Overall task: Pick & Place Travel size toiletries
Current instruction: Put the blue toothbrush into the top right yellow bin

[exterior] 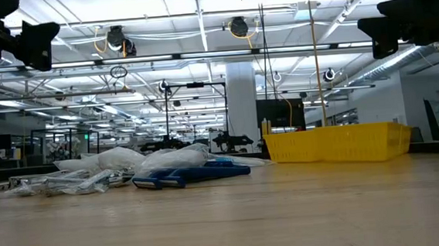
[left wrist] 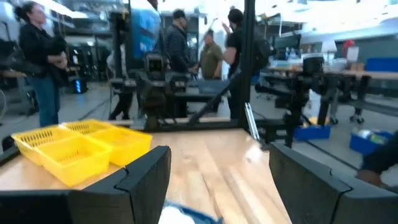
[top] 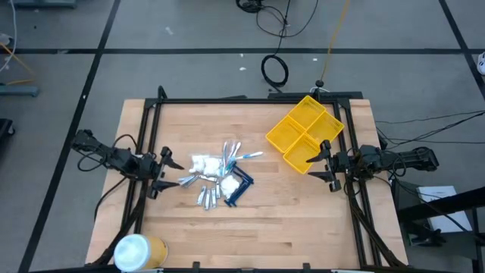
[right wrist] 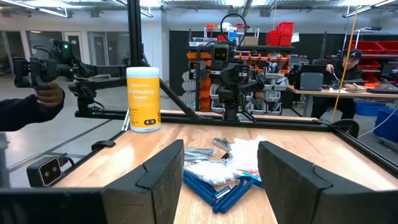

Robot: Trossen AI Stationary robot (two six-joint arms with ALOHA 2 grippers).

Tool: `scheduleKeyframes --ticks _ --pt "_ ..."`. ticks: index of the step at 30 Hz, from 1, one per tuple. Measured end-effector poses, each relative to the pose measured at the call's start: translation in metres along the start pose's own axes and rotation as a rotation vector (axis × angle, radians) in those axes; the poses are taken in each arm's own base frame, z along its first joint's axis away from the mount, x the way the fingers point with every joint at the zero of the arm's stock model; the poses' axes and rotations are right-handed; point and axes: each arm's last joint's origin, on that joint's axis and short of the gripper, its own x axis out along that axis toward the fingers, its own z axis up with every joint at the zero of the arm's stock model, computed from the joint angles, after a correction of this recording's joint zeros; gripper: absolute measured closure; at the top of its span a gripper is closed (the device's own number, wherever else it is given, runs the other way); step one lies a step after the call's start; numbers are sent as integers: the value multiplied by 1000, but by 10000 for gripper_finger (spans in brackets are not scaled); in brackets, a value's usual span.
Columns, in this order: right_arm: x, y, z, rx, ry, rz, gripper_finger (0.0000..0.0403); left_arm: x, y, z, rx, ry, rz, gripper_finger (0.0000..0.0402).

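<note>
The travel size toiletries (top: 218,177) lie in a loose pile near the middle of the table: white packets, small silvery tubes, white-and-blue sticks and dark blue comb-like pieces (top: 239,188). The low view shows the pile (exterior: 141,169) resting flat on the wood, and the right wrist view shows the pile (right wrist: 225,165) ahead of the fingers. My left gripper (top: 168,172) hovers open at the pile's left side, above the table. My right gripper (top: 319,164) is open near the right edge, beside the yellow bin. Neither touches anything.
A yellow compartmented bin (top: 305,132) stands on the far right part of the table. A big white-and-yellow cylinder (top: 138,251) stands at the near left corner. A black frame (top: 250,99) runs along the table's far edge. People stand in the room beyond the table.
</note>
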Motion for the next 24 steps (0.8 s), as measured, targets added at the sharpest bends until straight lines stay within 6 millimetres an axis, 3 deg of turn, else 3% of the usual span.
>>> scheduleKeyframes --ticks 7,13,18,24 --pt "0 0 0 0 0 0 211 1 7 0 -80 -5 246 133" --pt "0 0 0 0 0 0 211 15 11 5 -38 114 324 133" --pt "0 0 0 0 0 0 211 43 20 26 -73 248 443 133" --pt "0 0 0 0 0 0 211 95 45 28 -41 632 616 133"
